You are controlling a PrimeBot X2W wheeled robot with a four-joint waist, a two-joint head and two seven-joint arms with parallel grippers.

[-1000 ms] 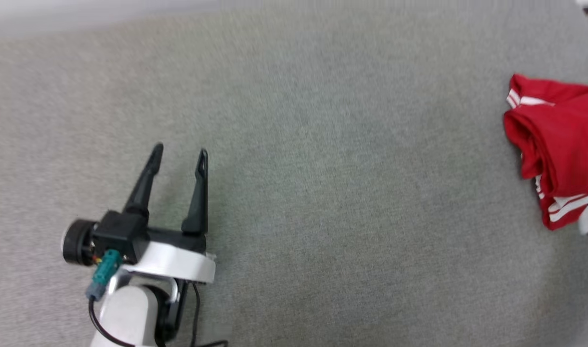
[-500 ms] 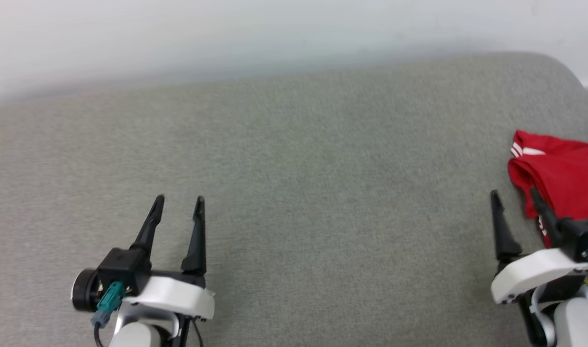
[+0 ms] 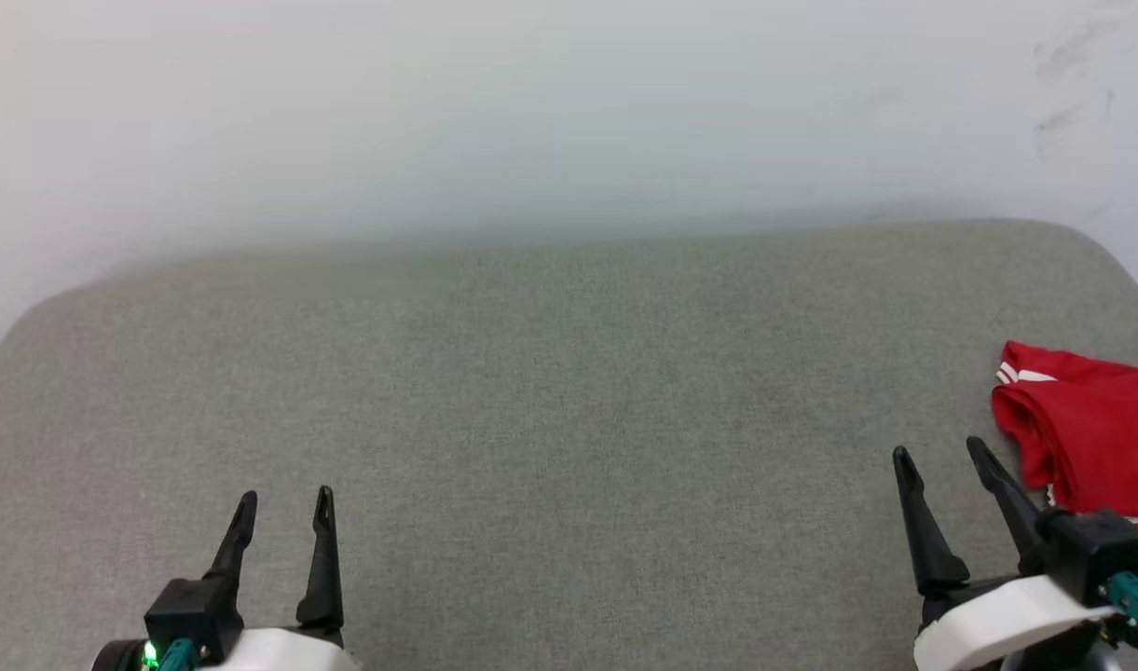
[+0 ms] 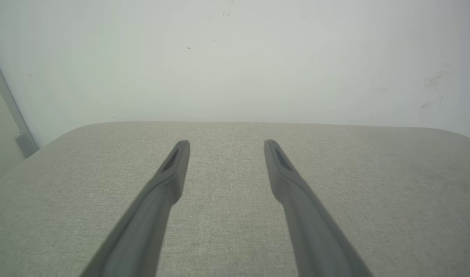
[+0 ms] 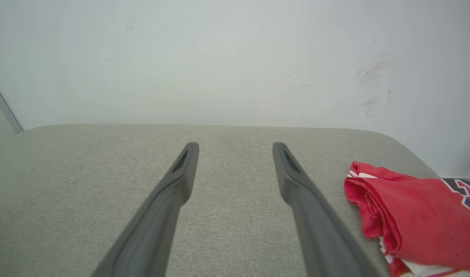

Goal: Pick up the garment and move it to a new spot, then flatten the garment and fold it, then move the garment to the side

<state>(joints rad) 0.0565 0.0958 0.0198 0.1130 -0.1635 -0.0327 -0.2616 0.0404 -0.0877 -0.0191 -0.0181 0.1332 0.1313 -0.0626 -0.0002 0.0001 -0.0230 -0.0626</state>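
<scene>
1. The garment (image 3: 1090, 438), a red jersey shirt with white striped trim, lies in soft layers on the grey fabric-covered surface (image 3: 569, 373). It is just to the right of the right tool (image 3: 939, 448) and well apart from the left tool (image 3: 286, 494). Part of it runs out of frame.
2. In the right wrist view a rounded fold edge faces the right tool, and a bit of black, white-edged lettering (image 5: 465, 192) shows on top.
3. Both tools, each with two long dark fingers, are spread and hold nothing. They point toward the pale wall (image 3: 531, 112).
4. As I judge it, this fits two stages: a folded garment already set aside, or a rumpled one waiting to be picked up. The layering leans toward the former but does not settle it.
5. Should the garment need handling, the right tool is the nearer, and it would have to pinch through every layer.
</scene>
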